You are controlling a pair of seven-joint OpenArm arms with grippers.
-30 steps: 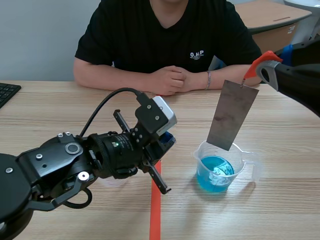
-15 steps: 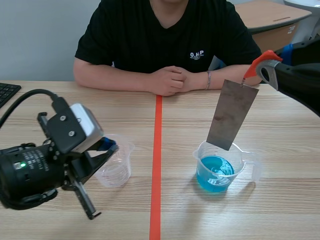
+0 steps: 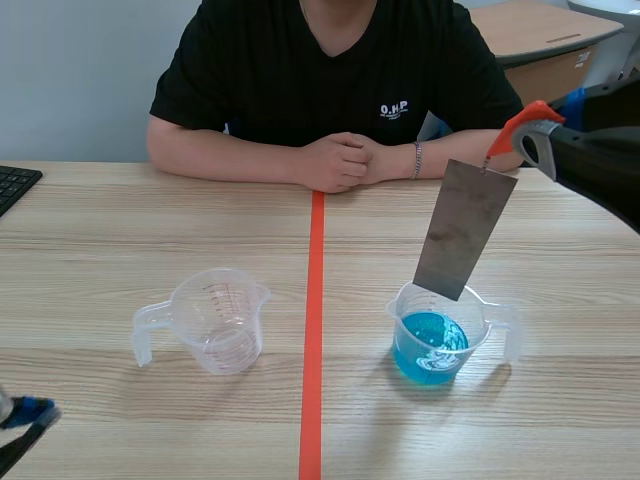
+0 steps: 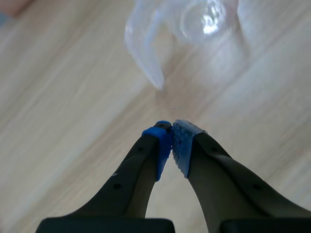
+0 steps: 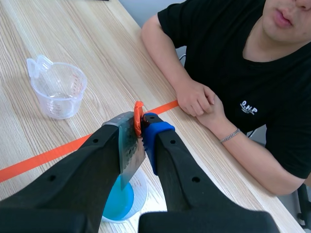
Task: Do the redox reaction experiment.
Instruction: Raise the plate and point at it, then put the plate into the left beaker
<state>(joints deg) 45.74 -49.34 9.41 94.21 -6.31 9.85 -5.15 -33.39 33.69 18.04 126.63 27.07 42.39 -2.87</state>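
Scene view: right gripper [image 5: 141, 127] fingers clamp orange clip [image 3: 527, 114]; its metal plate [image 3: 466, 228] hangs over blue-liquid beaker [image 3: 440, 338] (edge at rim); left gripper [image 4: 171, 132] fingers closed, empty, near clear beaker [image 3: 220, 322].

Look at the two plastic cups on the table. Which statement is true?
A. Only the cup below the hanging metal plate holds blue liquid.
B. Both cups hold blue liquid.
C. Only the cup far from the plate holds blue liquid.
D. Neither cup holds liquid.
A: the cup below the metal plate, which hangs from a clip, holds blue liquid; the other cup looks clear and empty.
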